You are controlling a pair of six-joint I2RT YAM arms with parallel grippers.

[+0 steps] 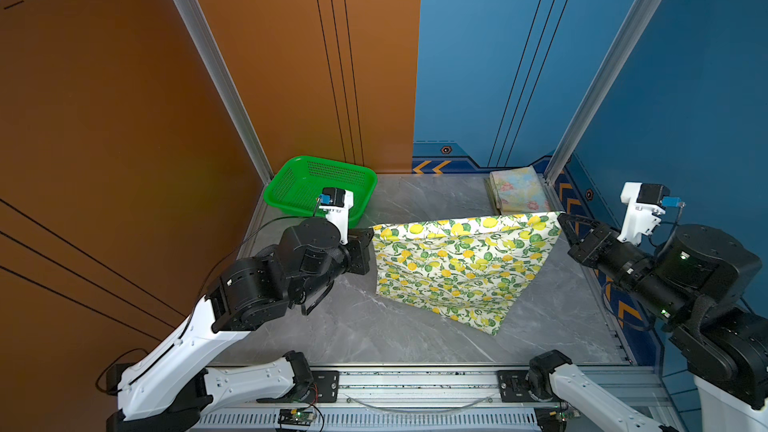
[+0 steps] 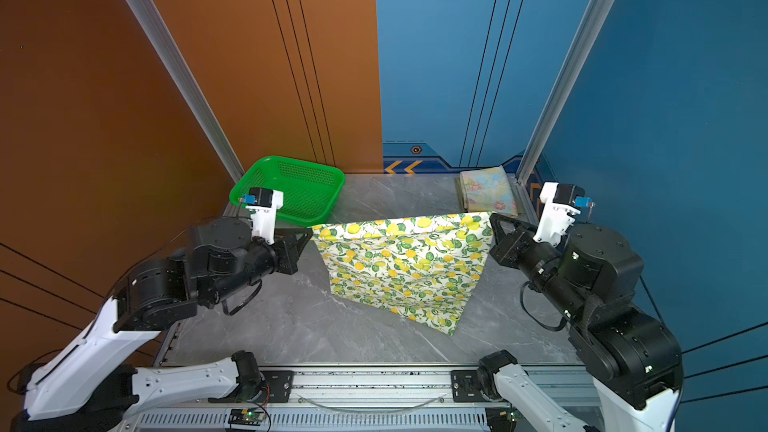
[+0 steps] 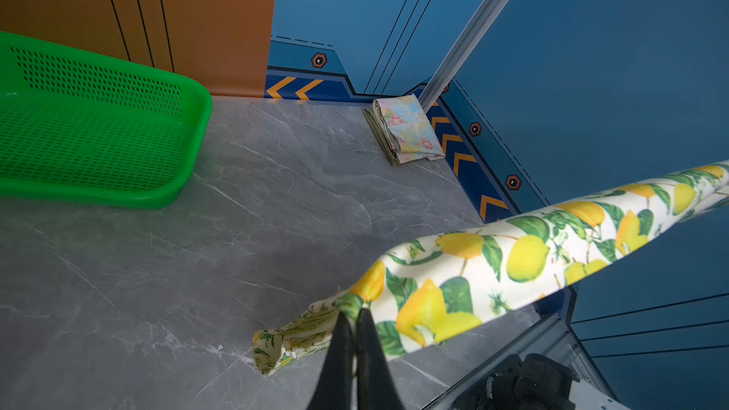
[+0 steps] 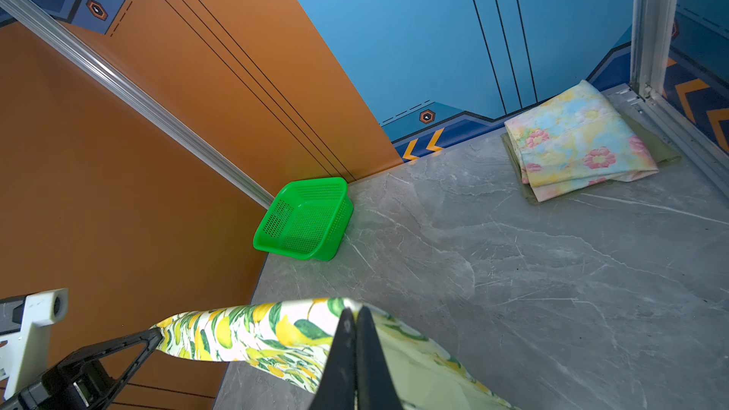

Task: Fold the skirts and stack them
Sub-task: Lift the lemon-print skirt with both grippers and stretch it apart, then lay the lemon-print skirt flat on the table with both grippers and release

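The lemon-print skirt hangs stretched between my two grippers above the grey table, its lower edge trailing on the surface. My left gripper is shut on its left top corner. The right gripper is shut on the right top corner. In the left wrist view the held edge of the lemon skirt runs away as a taut band. A folded pastel floral skirt lies in the far right corner, on an olive-green piece whose edge peeks out beneath it.
A bright green perforated basket stands in the far left corner, just behind my left wrist. Aluminium frame posts rise at both far corners. A metal rail runs along the table's front edge.
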